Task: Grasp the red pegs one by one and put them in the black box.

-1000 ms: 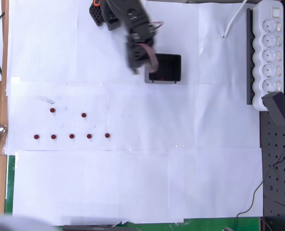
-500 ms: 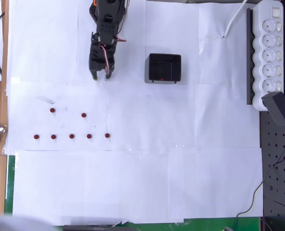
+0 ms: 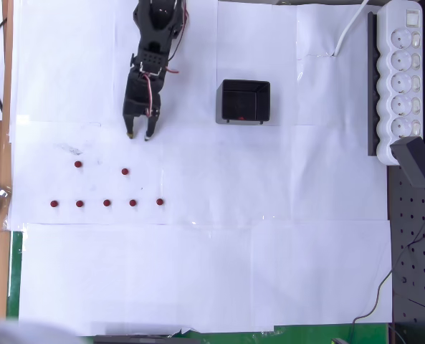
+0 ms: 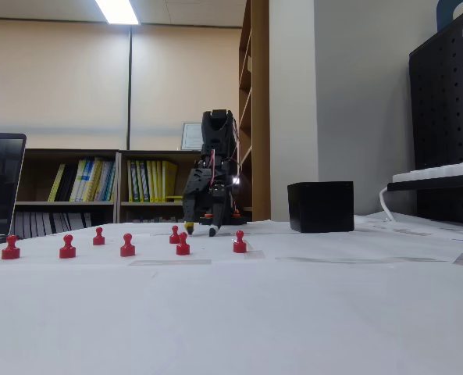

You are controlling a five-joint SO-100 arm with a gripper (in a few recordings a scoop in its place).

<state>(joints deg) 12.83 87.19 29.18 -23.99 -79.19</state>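
Several small red pegs stand on the white paper: two in an upper pair (image 3: 125, 171) and a row below them (image 3: 107, 203); in the fixed view they stand in the foreground (image 4: 127, 245). The black box (image 3: 246, 101) sits to the right of the arm, with a red spot inside near its lower wall; it is also in the fixed view (image 4: 320, 206). My gripper (image 3: 138, 135) points down at the paper, just above the upper-pair peg on the right in the overhead view. It is open with nothing between its fingertips (image 4: 189, 229).
A white power strip (image 3: 402, 79) lies along the right edge with a black adapter (image 3: 417, 162) plugged at its lower end. The table's wooden edge (image 3: 6, 107) runs down the left. A laptop (image 4: 0, 183) stands at the far left in the fixed view.
The arm swung left from above the black box, then reached down the overhead picture toward the pegs. Its jaws are empty now. The pegs on the paper have not moved.
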